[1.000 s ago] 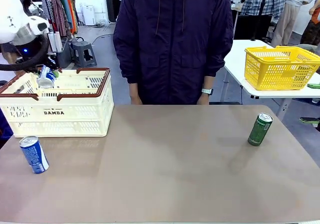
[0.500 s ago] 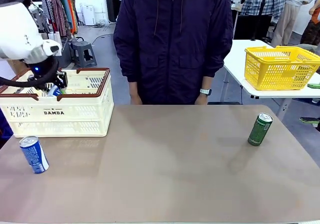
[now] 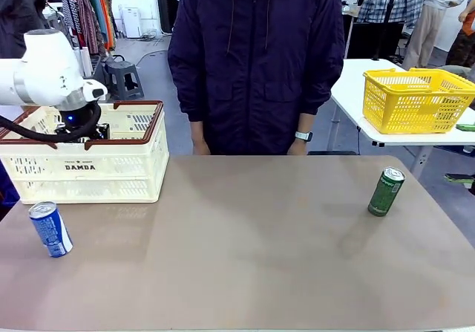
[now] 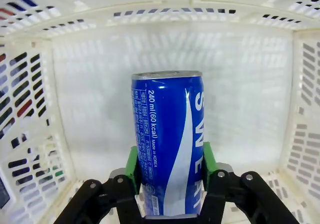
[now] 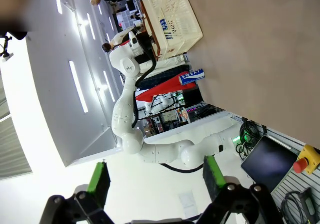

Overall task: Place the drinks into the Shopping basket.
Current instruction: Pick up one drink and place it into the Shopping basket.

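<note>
The left gripper (image 4: 170, 170) is clamped on a blue-and-white can (image 4: 167, 149) down inside the Shopping basket (image 3: 119, 170) at the far left. The can's long axis runs out along the fingers toward the floor, though I can't tell whether it touches. The right gripper (image 5: 155, 176) has its jaws apart, and the green can (image 3: 386, 191) at the right looks like its to fetch.

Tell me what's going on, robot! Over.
Left gripper shut on blue can, inside basket. Right gripper open, empty. Green can and another blue can on table. Nothing blocking.
</note>
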### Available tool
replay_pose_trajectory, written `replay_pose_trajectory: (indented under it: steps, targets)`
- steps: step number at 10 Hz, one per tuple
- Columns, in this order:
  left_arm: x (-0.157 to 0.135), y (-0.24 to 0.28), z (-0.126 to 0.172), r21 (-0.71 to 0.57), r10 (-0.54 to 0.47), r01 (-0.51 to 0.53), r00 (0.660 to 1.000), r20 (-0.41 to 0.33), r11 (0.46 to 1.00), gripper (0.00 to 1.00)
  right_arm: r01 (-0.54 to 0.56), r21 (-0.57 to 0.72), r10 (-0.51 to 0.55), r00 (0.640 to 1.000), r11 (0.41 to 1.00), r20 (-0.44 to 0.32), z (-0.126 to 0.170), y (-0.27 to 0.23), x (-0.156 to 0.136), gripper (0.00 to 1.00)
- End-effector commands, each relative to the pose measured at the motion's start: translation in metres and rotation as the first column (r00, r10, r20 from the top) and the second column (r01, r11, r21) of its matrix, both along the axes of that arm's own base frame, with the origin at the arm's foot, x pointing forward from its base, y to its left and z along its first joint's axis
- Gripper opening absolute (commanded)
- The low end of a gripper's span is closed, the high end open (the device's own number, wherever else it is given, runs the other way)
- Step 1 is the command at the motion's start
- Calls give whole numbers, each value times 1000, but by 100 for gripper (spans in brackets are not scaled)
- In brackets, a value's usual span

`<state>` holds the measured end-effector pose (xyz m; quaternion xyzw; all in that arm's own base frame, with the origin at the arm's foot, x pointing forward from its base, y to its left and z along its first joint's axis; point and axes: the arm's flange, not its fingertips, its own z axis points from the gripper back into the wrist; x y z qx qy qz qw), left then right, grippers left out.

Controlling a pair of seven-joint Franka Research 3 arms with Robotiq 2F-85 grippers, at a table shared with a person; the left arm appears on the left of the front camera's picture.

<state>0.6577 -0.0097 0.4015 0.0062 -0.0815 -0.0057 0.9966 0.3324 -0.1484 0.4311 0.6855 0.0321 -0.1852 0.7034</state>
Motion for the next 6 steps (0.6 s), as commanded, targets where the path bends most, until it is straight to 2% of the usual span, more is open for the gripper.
replay_pose_trajectory:
  steps: [1, 2, 3, 6]
  targets:
    - [9, -2, 4, 29, 24, -24, 1000, -9, 999, 35, -1, 10, 1, 1000, 1000, -18, 5, 0, 1, 100]
    - [9, -2, 5, 33, 28, -27, 1000, -15, 999, 92, -1, 10, 1, 1000, 1000, -18, 5, 0, 1, 100]
    - [10, 1, 7, 25, 34, -34, 999, -10, 999, 100, -1, 10, 1, 1000, 1000, -18, 5, 0, 1, 100]
    - [8, 5, 9, 16, 38, -37, 999, -15, 999, 100, -1, 10, 1, 1000, 1000, -18, 5, 0, 1, 100]
